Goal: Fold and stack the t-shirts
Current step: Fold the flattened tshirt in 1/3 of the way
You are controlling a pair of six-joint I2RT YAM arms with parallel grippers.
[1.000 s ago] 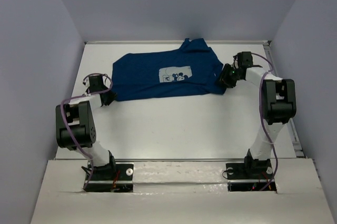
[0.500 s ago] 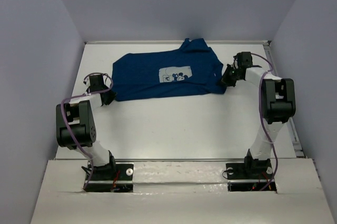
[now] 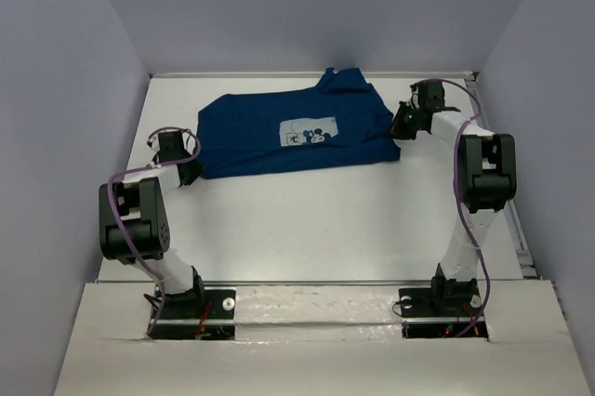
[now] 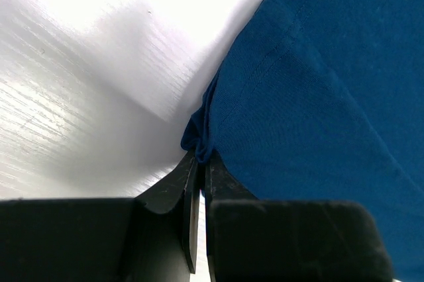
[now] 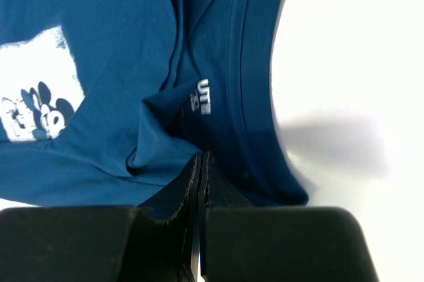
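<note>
a dark royal-blue short-sleeved cloth t-shirt (image 3: 293, 131) lies spread on the far half of the flat white table (image 3: 307, 219), a stitched hem edge to the right, its white rectangular chest print (image 3: 310, 131) facing up. one sleeve reaches close to the table's far edge. the left gripper (image 4: 199, 163) has its black fingers pressed together on a bunched bit of the shirt's near-left corner. the right gripper (image 5: 199, 163) is clamped on fabric beside the stitched hem edge. a wide band of white tabletop runs between the shirt's near edge and the arm bases; pale lilac walls (image 3: 65, 89) stand close on the left, right and far sides.
</note>
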